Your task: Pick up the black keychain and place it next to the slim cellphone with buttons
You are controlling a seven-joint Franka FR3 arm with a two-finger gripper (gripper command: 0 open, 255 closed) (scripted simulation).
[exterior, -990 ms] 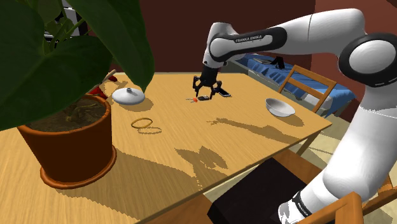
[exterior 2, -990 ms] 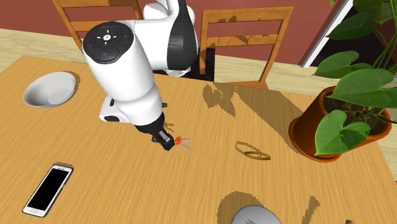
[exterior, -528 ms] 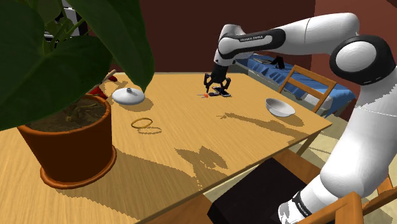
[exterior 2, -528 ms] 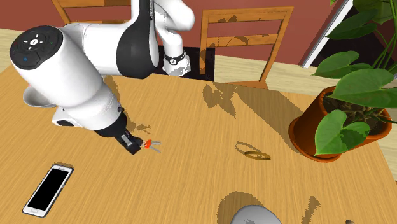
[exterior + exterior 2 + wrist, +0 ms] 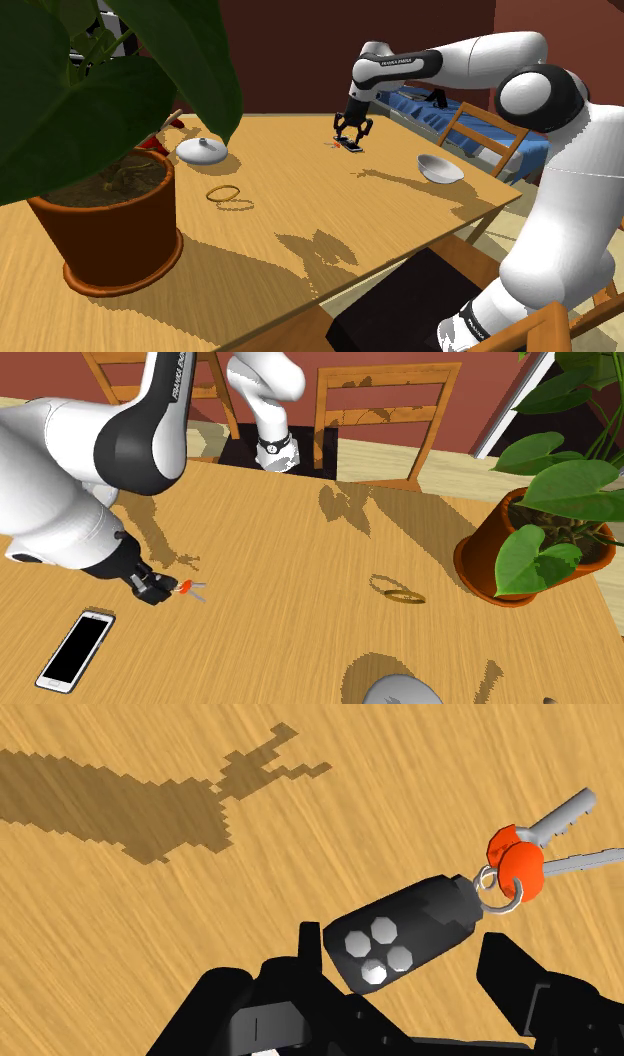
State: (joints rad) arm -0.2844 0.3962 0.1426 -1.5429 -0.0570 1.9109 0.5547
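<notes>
Wrist view: gripper (image 5: 405, 966) clamped on black keychain (image 5: 392, 939) near its end, keys (image 5: 560, 809) dangling free above table (image 5: 100, 924). In 2nd ext view, phone (image 5: 75, 650) sits near gripper. Risks: off-centre grip lets keychain pivot/slip; high release bounces keys onto phone.

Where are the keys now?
The keychain is held in the gripper over the table, just up and right of the cellphone in the second exterior view.

White arm (image 5: 480, 50), dark joints, black end effector (image 5: 350, 140), lettering apparently reading FRANKA EMIKA
</notes>
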